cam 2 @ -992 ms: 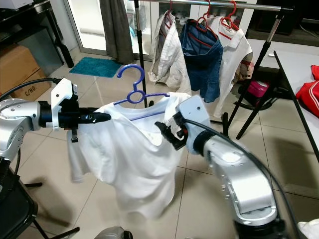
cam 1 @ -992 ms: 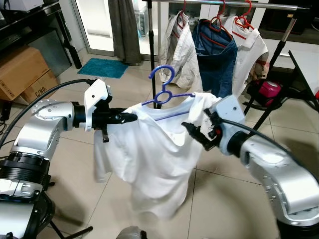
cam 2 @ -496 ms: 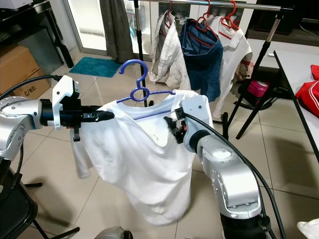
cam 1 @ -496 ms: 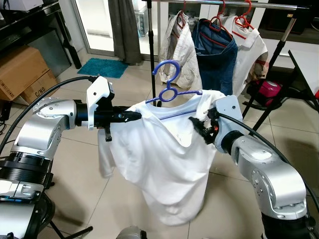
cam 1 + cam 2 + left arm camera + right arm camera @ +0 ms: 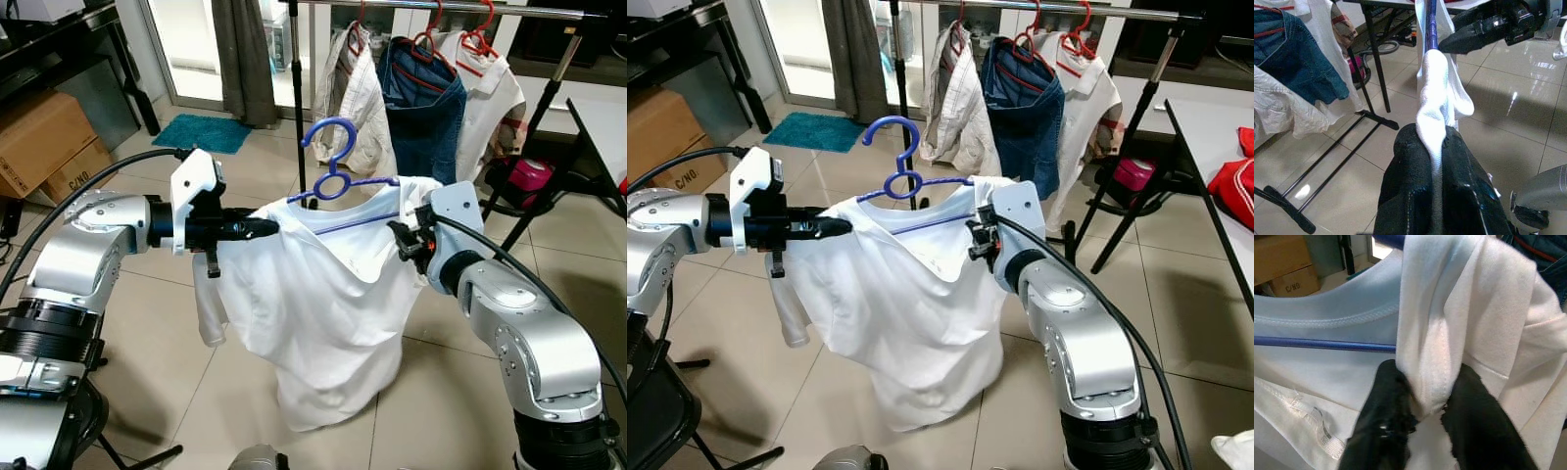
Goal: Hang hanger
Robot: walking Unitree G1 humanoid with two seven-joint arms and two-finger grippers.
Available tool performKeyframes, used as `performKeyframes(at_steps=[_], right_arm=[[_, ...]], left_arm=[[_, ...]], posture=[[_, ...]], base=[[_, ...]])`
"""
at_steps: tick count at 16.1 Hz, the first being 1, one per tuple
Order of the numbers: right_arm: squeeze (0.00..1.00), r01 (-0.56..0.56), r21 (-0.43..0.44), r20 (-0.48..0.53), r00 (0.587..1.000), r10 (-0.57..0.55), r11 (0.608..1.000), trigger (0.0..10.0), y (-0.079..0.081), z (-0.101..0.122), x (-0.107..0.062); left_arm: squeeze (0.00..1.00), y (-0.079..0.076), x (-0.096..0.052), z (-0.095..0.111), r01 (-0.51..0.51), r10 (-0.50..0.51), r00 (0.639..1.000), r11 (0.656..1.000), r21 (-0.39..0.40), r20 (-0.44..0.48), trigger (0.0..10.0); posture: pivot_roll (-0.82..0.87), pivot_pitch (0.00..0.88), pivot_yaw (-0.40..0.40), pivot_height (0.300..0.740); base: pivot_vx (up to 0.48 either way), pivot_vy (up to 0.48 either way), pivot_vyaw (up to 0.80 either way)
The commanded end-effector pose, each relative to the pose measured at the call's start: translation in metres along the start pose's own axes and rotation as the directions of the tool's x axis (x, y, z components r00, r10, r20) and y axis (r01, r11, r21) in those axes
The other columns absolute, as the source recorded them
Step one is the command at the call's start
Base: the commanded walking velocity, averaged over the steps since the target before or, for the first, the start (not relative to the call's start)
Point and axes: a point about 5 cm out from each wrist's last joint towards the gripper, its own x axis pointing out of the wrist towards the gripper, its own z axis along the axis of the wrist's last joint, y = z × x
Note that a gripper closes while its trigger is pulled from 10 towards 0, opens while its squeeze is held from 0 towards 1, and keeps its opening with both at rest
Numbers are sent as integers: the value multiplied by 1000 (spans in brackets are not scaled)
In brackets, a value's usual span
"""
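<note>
A white T-shirt [image 5: 313,313] hangs on a blue hanger [image 5: 333,171], held up in mid air between my two arms. My left gripper [image 5: 263,229] is shut on the shirt's left shoulder, where the fabric is pinched between its fingers [image 5: 1415,161]. On the other side my right gripper [image 5: 404,240] is shut on the right shoulder, with the hanger's blue bar [image 5: 1327,343] running just past its fingers [image 5: 1386,401]. The hanger's hook points up, in front of and below the clothes rail [image 5: 441,8].
The rail at the back carries a cream jacket [image 5: 355,98], blue jeans [image 5: 423,98] and a white shirt [image 5: 490,88] on red hangers. Its black legs [image 5: 524,211] spread over the tiled floor. Cardboard boxes [image 5: 49,137] stand at the left, a teal mat [image 5: 201,132] behind.
My right gripper has moved sideways toward the hanger's right end, spreading the shirt so it hangs flatter. The hanger has risen slightly and shifted right. The left gripper has barely moved.
</note>
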Motion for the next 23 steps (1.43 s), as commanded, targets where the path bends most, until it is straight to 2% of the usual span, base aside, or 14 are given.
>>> performKeyframes(at_steps=[1,9,11,15,19,23], right_arm=[[0,-4,2,17,1000,4,1000,0,-1,4,1],[0,-36,10,48,998,35,999,0,0,10,-2],[0,-50,14,74,996,49,999,0,-1,18,-7],[0,-39,31,96,995,36,999,0,-7,23,-9],[0,-55,147,153,988,32,988,0,-11,37,-8],[0,-57,177,144,989,32,982,0,-12,38,-7]], left_arm=[[0,2,-6,5,-21,21,1000,1000,15,15,0],[0,3,-5,2,-29,29,1000,999,21,-2,0],[0,4,-5,-8,-44,47,996,998,46,-71,0],[0,2,-2,-12,-36,41,995,998,53,-91,0],[0,-10,2,-26,55,-36,982,994,98,-186,0],[0,-19,5,-36,120,-94,966,988,99,-239,0]], posture=[[58,0,75,740],[53,0,77,740],[46,0,78,740],[42,0,77,740],[46,0,73,740],[46,0,71,740]], base=[[0,0,0],[0,0,0],[0,0,0],[0,0,0],[0,0,0],[0,0,0]])
